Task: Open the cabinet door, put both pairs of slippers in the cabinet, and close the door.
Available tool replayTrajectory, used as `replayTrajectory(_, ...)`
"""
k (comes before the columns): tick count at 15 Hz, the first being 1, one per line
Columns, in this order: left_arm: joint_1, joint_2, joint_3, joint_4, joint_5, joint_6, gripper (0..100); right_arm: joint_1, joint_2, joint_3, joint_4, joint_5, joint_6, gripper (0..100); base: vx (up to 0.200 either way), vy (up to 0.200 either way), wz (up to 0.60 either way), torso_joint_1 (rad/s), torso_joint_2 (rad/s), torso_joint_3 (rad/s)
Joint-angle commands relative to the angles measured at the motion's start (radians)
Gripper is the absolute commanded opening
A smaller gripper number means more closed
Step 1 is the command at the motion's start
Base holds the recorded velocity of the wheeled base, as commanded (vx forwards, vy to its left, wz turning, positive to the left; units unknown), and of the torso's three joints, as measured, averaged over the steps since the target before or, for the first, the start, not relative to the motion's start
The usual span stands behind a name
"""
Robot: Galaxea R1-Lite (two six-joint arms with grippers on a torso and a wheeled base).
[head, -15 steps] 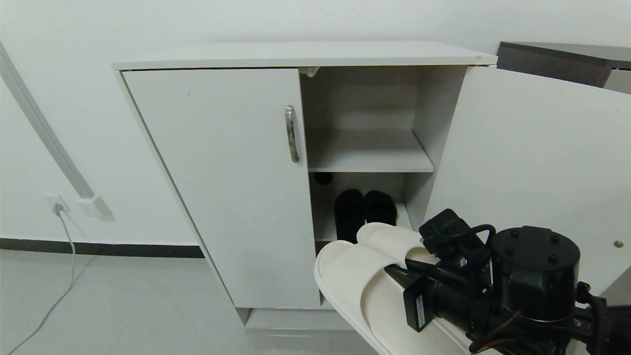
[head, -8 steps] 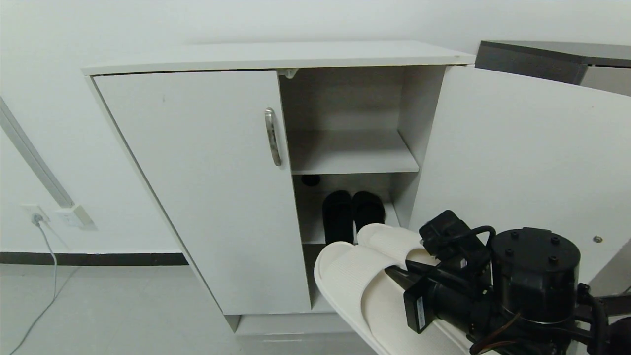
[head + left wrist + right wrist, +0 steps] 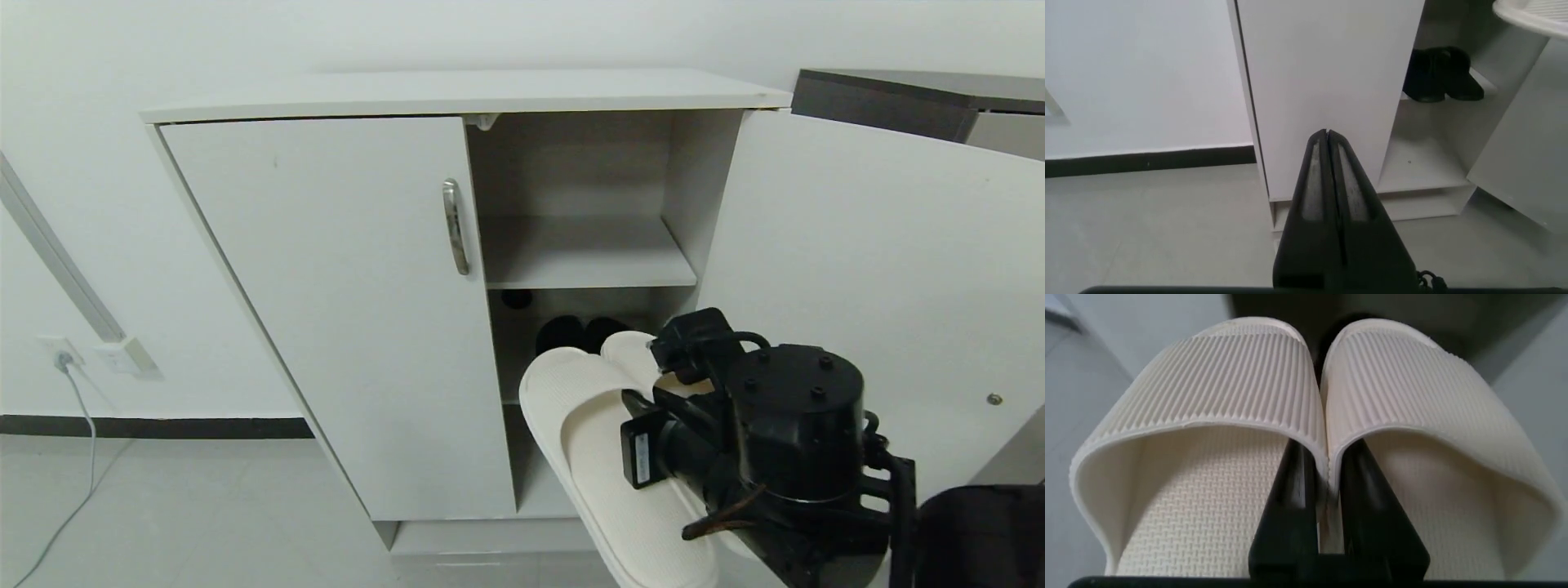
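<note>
This looks like a plain home-style room, perhaps an entryway. Just ahead of the right gripper (image 3: 1323,461), which grips cream slippers (image 3: 571,408), stands a white shoe cabinet (image 3: 326,310) with black slippers (image 3: 563,335) on a shelf. Far to the gripper's left, a wall socket (image 3: 55,353) sits above a black skirting board (image 3: 155,427) and grey floor (image 3: 204,523).

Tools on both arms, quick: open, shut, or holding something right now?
Left tool: closed, holding nothing.
Right tool: closed on the pair of cream ribbed foam slippers.
</note>
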Motion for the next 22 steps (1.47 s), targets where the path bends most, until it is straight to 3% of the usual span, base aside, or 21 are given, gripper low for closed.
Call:
replayTrajectory(1, 0.000, 0.001, 0.000, 0.000, -0.001, 0.000, 0, -0.006, 0.039, -0.169, 0.178, -0.069, 0.081, 0, 0.000, 0.000, 0.00, 0.000, 0.00, 0.000)
replayTrajectory(4, 0.000, 0.001, 0.000, 0.000, 0.001, 0.000, 0, 0.007, 0.042, -0.337, 0.327, -0.213, 0.092, 0, 0.000, 0.000, 0.00, 0.000, 0.00, 0.000)
replayTrajectory(7, 0.000, 0.001, 0.000, 0.000, -0.001, 0.000, 0, 0.009, 0.065, -0.513, 0.463, -0.221, 0.095, 0, 0.000, 0.000, 0.00, 0.000, 0.00, 0.000)
replayTrajectory(9, 0.000, 0.001, 0.000, 0.000, 0.001, 0.000, 0, 0.007, 0.101, -0.567, 0.474, -0.222, 0.092, 0, 0.000, 0.000, 0.00, 0.000, 0.00, 0.000)
replayTrajectory(17, 0.000, 0.001, 0.000, 0.000, 0.001, 0.000, 0, 0.007, 0.133, -0.574, 0.477, -0.222, 0.087, 0, 0.000, 0.000, 0.00, 0.000, 0.00, 0.000)
replayTrajectory(22, 0.000, 0.001, 0.000, 0.000, 0.001, 0.002, 0, 0.006, 0.133, -0.577, 0.475, -0.222, 0.078, 0, 0.200, 0.000, 0.00, -0.002, 0.00, 0.003)
